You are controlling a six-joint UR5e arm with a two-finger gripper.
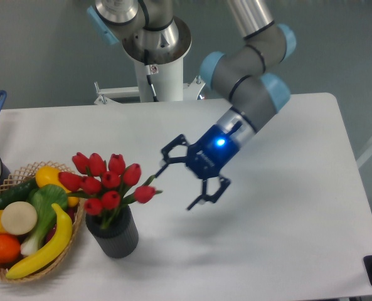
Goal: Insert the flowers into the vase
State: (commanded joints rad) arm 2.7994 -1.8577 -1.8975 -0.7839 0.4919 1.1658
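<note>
The flowers (107, 184) stand in the vase (113, 231), stems down inside, buds fanned above the rim; one bud leans out toward 3 o'clock. The vase sits upright on the desk (286, 238), just beside a wicker basket (22, 172) of fruit and vegetables at its 9 o'clock. Off at 2 o'clock, clear of the bunch, hangs the gripper (180, 180), jaws spread wide, holding nothing. Insertion looks complete.

Flowers (107, 180) in vase (113, 232); basket (73, 232) left, hand (180, 182) right.
</note>
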